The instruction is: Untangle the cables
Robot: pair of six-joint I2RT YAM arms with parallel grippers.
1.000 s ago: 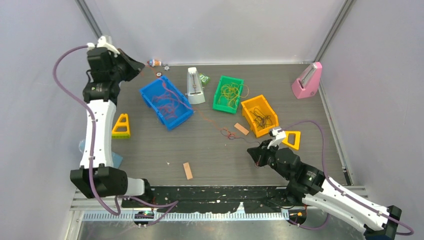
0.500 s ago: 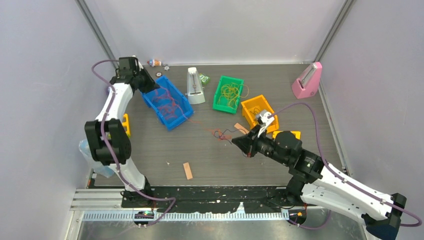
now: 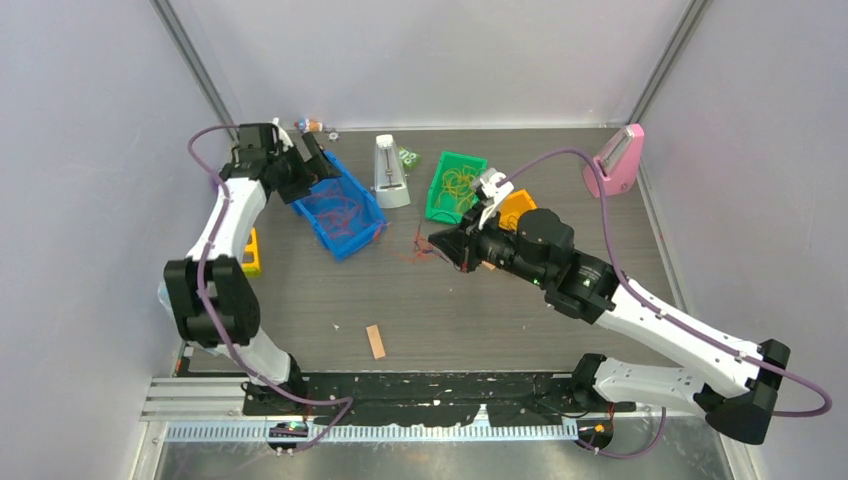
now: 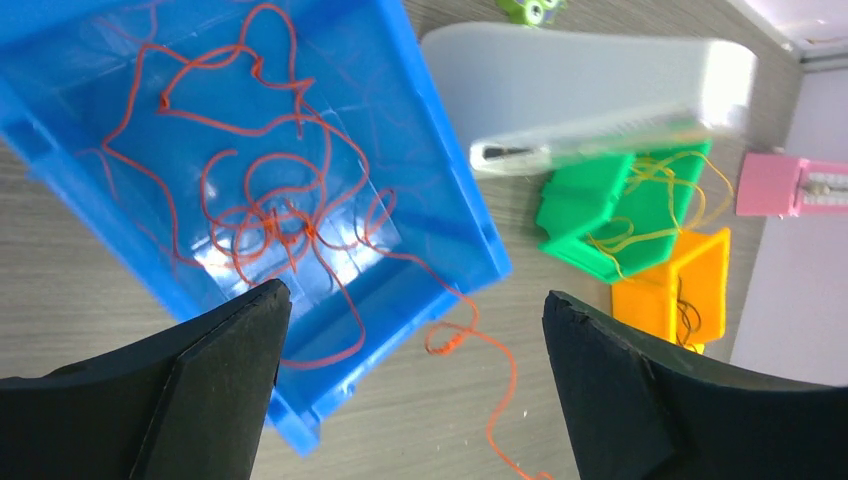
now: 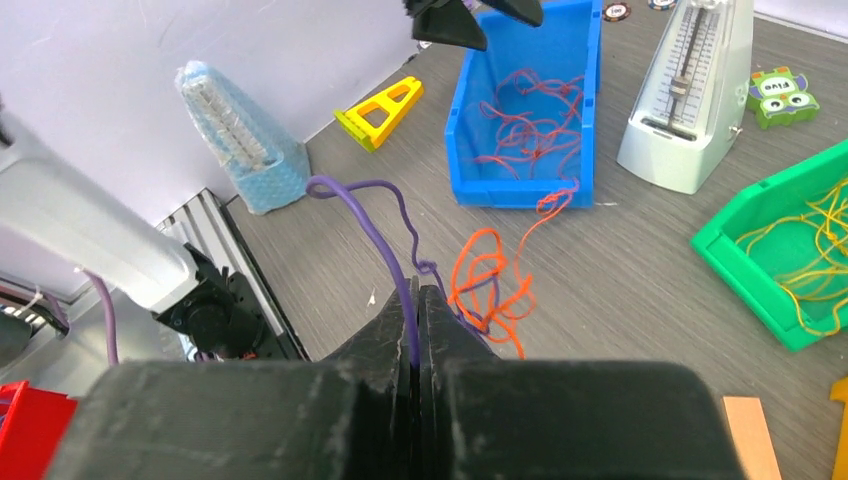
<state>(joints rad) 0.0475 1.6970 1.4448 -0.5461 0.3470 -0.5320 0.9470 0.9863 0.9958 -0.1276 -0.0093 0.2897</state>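
Note:
Red cables [image 4: 270,200] lie loose in the blue bin [image 3: 352,228]. One red strand [image 4: 470,340] trails over the bin's edge onto the table. My left gripper [image 4: 415,300] hangs open above the bin with nothing between its fingers; from above, the left gripper [image 3: 312,165] is at the bin's far end. My right gripper [image 5: 417,295] is shut on a purple cable [image 5: 395,250]. The purple cable is knotted into a small orange-red tangle [image 5: 490,285] on the table just past the right gripper [image 3: 435,240]. Yellow cables [image 3: 458,185] fill the green bin.
A white metronome [image 3: 390,172] stands between the blue and green bins. The orange bin [image 3: 512,208] is partly hidden by my right arm. A pink metronome [image 3: 614,160] is at back right, a yellow triangle [image 3: 245,255] at left, a tan strip [image 3: 375,341] near the front.
The left arm came down over the blue bin and its gripper opened, letting go of the red strand. The right arm swung left towards the middle with the purple cable, dragging the tangle.

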